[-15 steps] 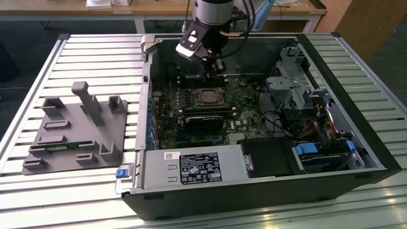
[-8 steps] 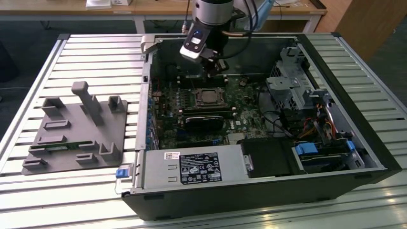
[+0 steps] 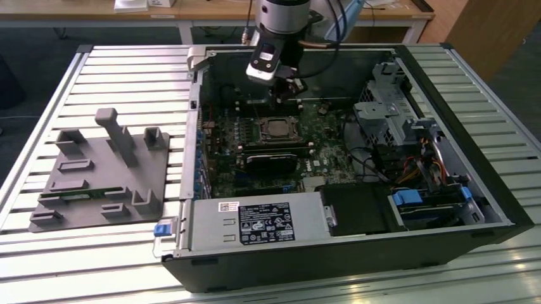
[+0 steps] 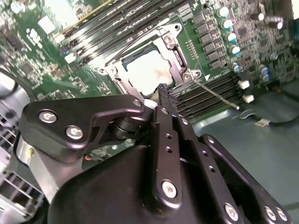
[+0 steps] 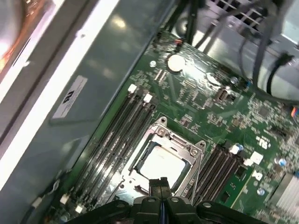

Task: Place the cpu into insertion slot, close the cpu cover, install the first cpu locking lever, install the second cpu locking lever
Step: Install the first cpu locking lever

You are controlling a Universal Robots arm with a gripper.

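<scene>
Second wrist view: my gripper (image 4: 164,92), closed and empty, hangs just short of the cpu (image 4: 148,73), where a skewed push might scratch it.

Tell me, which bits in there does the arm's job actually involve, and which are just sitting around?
Part of the job:
- cpu
- cpu cover, framing it
- thin locking lever
- gripper, shut, close by them

Just lying about:
- grey holder tray
- labelled power supply box
- memory slots
- coin battery
</scene>
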